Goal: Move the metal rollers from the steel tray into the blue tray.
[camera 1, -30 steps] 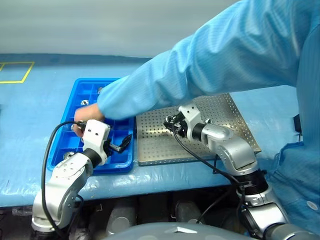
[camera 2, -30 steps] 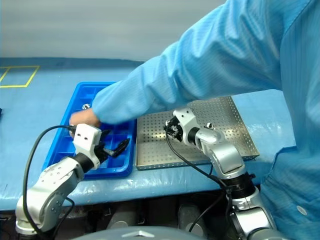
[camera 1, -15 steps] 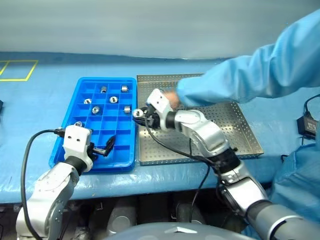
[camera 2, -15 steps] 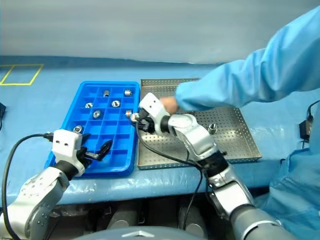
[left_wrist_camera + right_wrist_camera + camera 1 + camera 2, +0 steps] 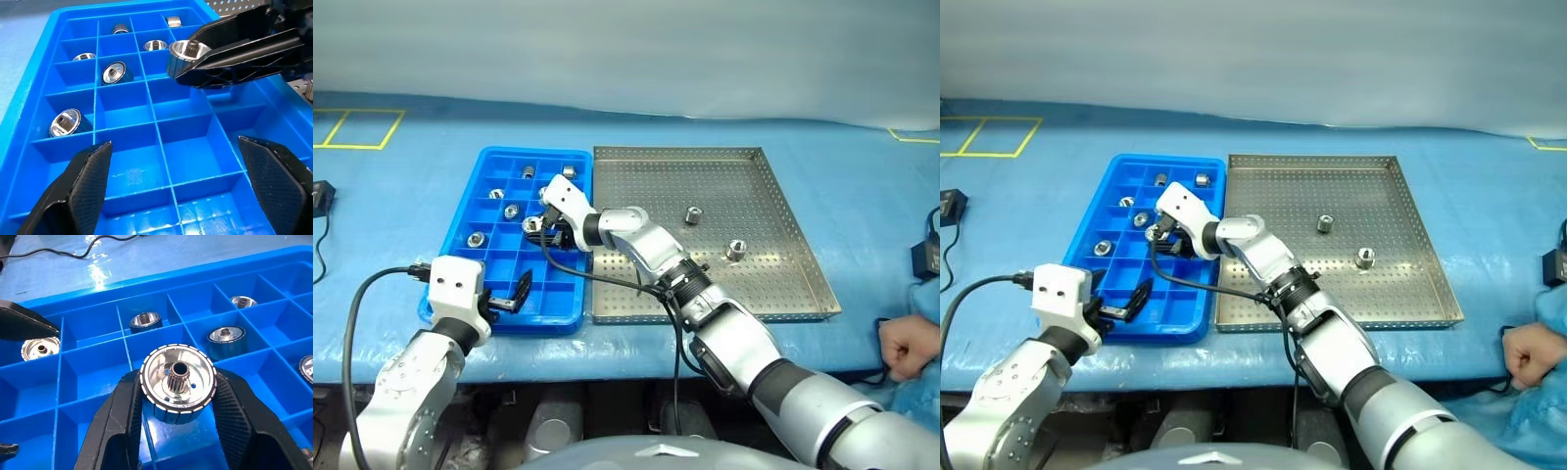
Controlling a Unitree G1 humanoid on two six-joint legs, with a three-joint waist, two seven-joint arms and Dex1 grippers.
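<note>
Shiny ribbed roller (image 5: 178, 382) with toothed hub sits clamped in right end effector (image 5: 177, 404); left end effector (image 5: 181, 183) gapes.

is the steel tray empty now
No, two metal rollers lie on the steel tray, apart from each other on its perforated floor.

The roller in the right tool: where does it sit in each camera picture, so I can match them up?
Left eye view: roller at the right tool's tip, over the blue tray.
Right eye view, same spot.
Left wrist view, pinched between black fingers.
Right wrist view, centre, face-on.
Shared landmark: the blue tray's compartment grid.
</note>
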